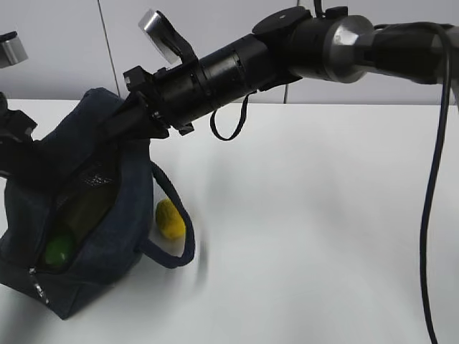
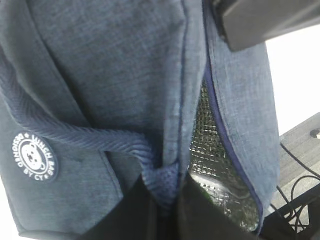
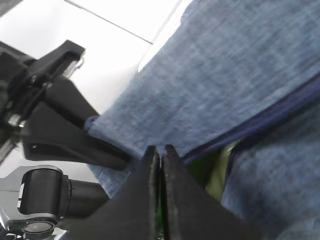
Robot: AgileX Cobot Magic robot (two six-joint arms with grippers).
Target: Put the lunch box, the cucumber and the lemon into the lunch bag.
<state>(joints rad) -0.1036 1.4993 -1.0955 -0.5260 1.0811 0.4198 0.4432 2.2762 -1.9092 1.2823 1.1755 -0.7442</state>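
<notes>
The navy lunch bag (image 1: pixel 125 208) stands open at the table's left. Inside it lie the bright green cucumber (image 1: pixel 59 251) and the pale green lid of the lunch box (image 1: pixel 90 211). The yellow lemon (image 1: pixel 170 218) rests on the table against the bag's right side, inside the loop of a handle. My left gripper (image 2: pixel 162 195) is shut on the base of a handle of the lunch bag (image 2: pixel 100 75). My right gripper (image 3: pixel 160 150) reaches across and is shut on the zipper rim of the lunch bag (image 3: pixel 225 75); the cucumber (image 3: pixel 200 170) shows green below its fingers.
The bag's silver lining (image 2: pixel 210 150) shows through the opening. A loop handle (image 1: pixel 176 247) hangs over the table beside the lemon. The white table (image 1: pixel 323 236) stretches to the right. A black cable (image 1: pixel 430 215) hangs down at the far right.
</notes>
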